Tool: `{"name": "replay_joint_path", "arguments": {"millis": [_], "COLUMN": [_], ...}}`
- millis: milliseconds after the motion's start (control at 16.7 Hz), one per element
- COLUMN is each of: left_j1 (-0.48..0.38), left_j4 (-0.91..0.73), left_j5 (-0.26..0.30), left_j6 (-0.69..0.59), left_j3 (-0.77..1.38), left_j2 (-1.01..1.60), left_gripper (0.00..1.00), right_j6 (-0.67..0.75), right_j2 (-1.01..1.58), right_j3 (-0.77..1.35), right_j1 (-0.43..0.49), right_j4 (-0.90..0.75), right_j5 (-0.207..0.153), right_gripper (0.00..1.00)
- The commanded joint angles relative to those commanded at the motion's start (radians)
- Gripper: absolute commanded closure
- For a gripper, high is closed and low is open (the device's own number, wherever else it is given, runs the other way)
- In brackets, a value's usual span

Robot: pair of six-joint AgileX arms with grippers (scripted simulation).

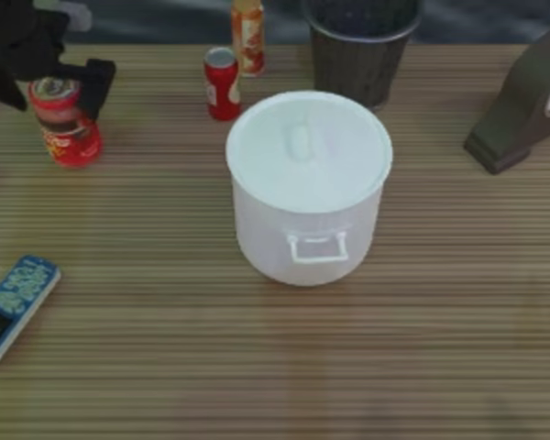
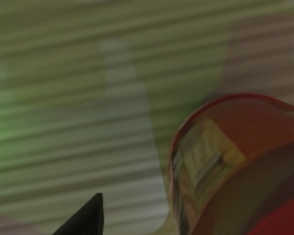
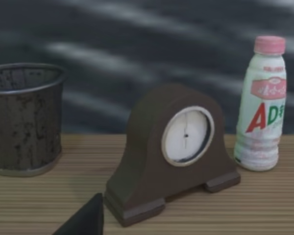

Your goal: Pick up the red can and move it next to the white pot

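Table (image 1: 257, 367): wood-look surface, fine parallel ribbing, matt. White pot (image 1: 307, 197), well to the right of the left claw: smooth, matt, plastic-like, lid likewise. Red can (image 1: 66, 124), at the left claw (image 1: 55, 82): glossy printed wall, metallic-looking top. Slim soda can (image 1: 222, 84), beyond it to the right: glossy wall, silvery top. Bucket (image 3: 24, 117): dark, speckled, rough, with a metallic rim. Clock (image 3: 171, 156): smooth brown casing, dull sheen. Bottle (image 3: 262, 107): plastic, printed label.

Rendered tabletop scene, striped wooden table (image 1: 257, 367), household clutter: mantel clock (image 3: 171, 152), white pot (image 1: 309, 188), bucket (image 1: 359, 46)
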Motion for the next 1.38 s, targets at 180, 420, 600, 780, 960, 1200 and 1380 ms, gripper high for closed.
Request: {"name": "replay_joint_path", "arguments": {"millis": [180,420,600,780,960,1200,1380], "left_j1": [0.0,0.0,0.0,0.0,0.0,0.0,0.0], "left_j4": [0.021,0.021,0.021,0.021,0.021,0.021,0.021], "left_j5": [0.0,0.0,0.0,0.0,0.0,0.0,0.0], "left_j6": [0.0,0.0,0.0,0.0,0.0,0.0,0.0], "left_j3": [-0.02,-0.02,-0.02,-0.02,-0.02,-0.02,-0.02], "left_j2": [0.002,0.002,0.002,0.002,0.002,0.002,0.002], "left_gripper": [0.0,0.15,0.38,0.6,0.83,1.0,1.0], "right_j6": [0.0,0.0,0.0,0.0,0.0,0.0,0.0], "right_j2": [0.0,0.0,0.0,0.0,0.0,0.0,0.0], "right_j3": [0.0,0.0,0.0,0.0,0.0,0.0,0.0], "right_j1": [0.0,0.0,0.0,0.0,0.0,0.0,0.0], "right_j4": [0.0,0.0,0.0,0.0,0.0,0.0,0.0], "right_j5": [0.0,0.0,0.0,0.0,0.0,0.0,0.0], "right_gripper": [0.0,0.0,0.0,0.0,0.0,0.0,0.0]}}
